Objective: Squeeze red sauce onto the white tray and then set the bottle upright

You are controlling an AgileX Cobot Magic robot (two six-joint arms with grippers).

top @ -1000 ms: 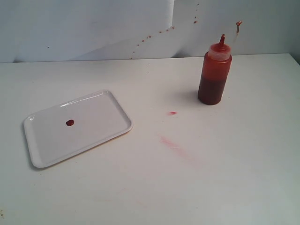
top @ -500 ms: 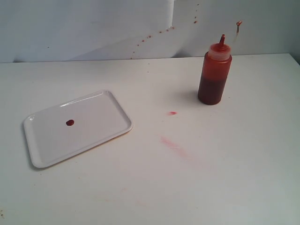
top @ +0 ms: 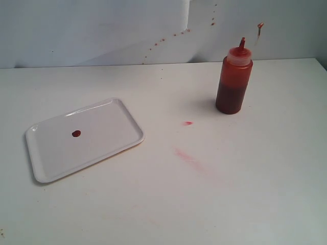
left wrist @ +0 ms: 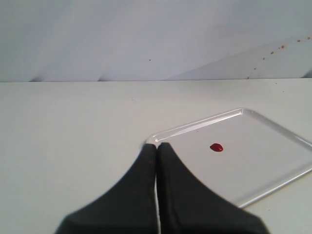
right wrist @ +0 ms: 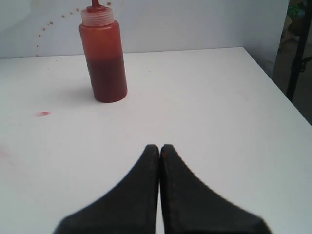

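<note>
Left gripper (left wrist: 156, 145), pinched together, faces the white tray (left wrist: 265, 151); right gripper (right wrist: 159, 146), also together, faces the upright bottle (right wrist: 104, 63).

My exterior camera stands high and well back, looking down at a slant across the bench (top: 245, 194) to the wall (top: 92, 30). My left wrist camera rides low behind the left fingers (left wrist: 139, 195), facing the wall, near the tray (left wrist: 273, 161), which the exterior view shares. My right wrist camera, low behind the right fingers (right wrist: 136, 195), shares the bottle (right wrist: 104, 58) with the exterior view.
</note>
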